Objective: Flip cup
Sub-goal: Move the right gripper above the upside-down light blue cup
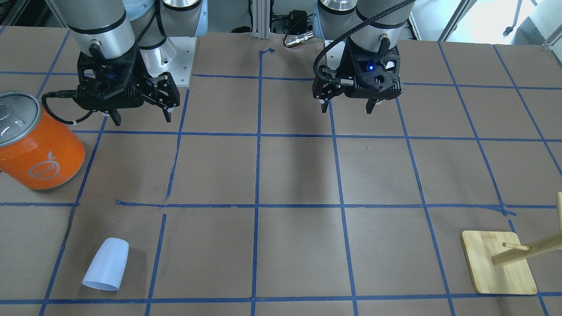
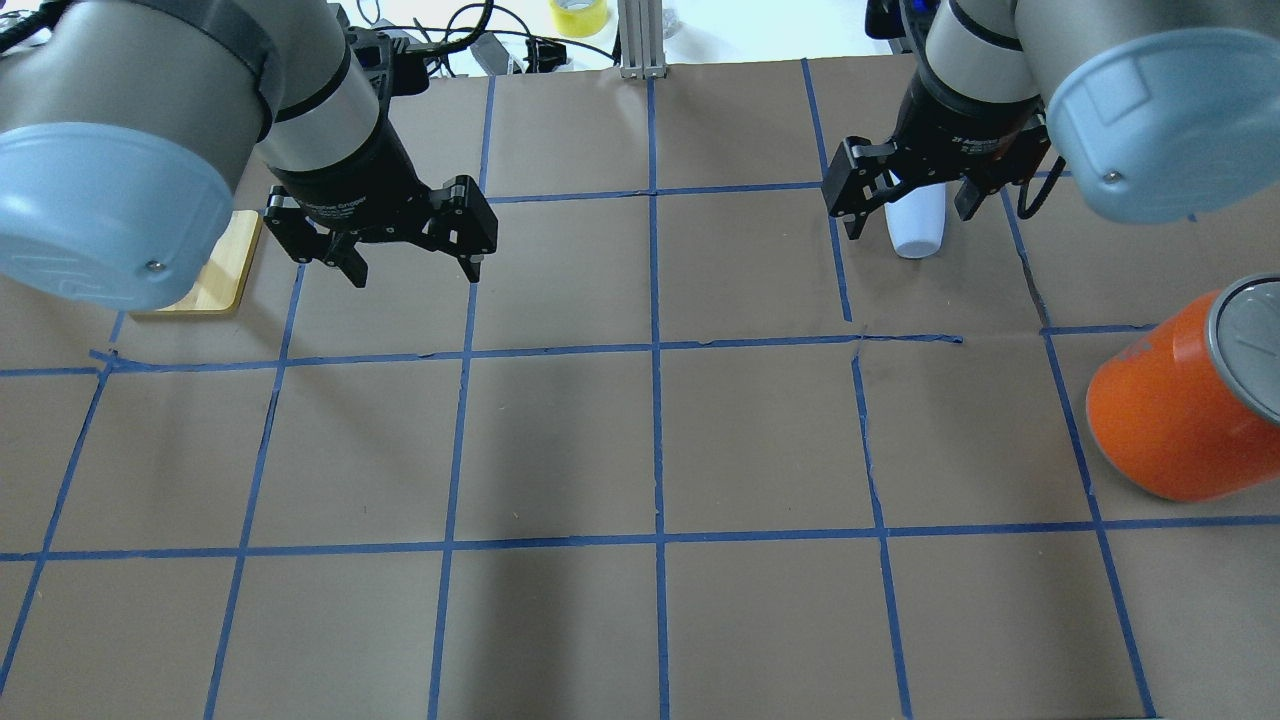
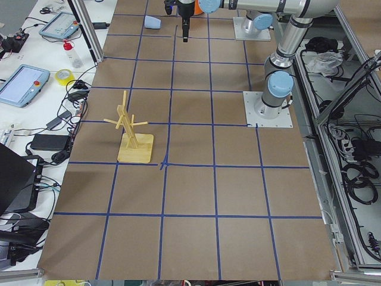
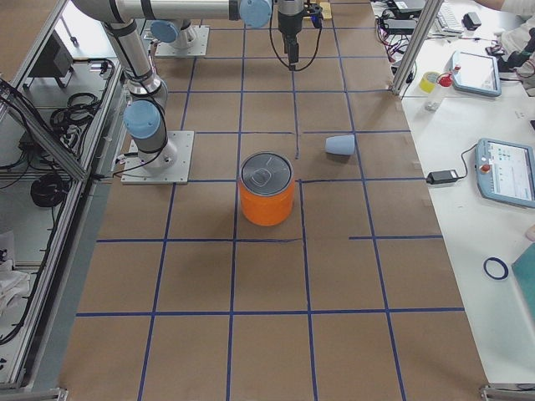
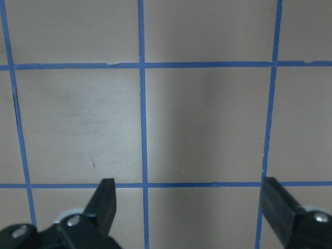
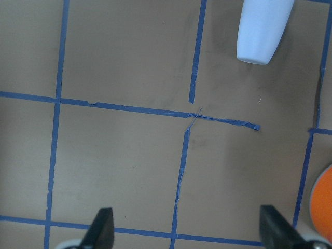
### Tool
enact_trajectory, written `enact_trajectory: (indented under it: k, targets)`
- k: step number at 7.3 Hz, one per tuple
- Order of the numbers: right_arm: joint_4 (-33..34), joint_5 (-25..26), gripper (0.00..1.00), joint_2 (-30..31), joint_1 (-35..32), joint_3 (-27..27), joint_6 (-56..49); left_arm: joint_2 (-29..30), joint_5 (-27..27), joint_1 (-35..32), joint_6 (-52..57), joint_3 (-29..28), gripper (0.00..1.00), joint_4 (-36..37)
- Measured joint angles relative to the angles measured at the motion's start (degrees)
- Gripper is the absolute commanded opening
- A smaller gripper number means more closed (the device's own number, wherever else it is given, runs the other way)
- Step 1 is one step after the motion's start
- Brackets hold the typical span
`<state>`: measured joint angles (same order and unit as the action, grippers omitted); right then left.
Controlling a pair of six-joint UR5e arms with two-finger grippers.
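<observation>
The cup (image 1: 106, 264) is pale bluish-white and lies on its side on the brown paper, with its wide rim pointing away from the robot. It also shows in the overhead view (image 2: 918, 232), the right wrist view (image 6: 262, 28) and the exterior right view (image 4: 340, 145). My right gripper (image 1: 142, 117) (image 2: 909, 215) is open and empty. It hovers above the table on the robot's side of the cup, apart from it. My left gripper (image 1: 347, 109) (image 2: 413, 272) is open and empty over bare paper.
A large orange can (image 1: 39, 145) (image 2: 1180, 400) with a silver lid stands to the outer side of my right gripper. A wooden peg stand (image 1: 498, 263) (image 3: 134, 134) stands on my left side. Blue tape lines grid the table.
</observation>
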<state>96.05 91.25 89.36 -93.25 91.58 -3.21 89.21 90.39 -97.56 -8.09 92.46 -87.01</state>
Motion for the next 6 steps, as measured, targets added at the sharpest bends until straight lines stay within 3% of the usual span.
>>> enact_trajectory:
  k: [6]
  targets:
    - [0.13, -0.46, 1.0, -0.33, 4.54, -0.1, 3.87, 0.0, 0.05, 0.01, 0.0, -0.08, 1.0, 0.0]
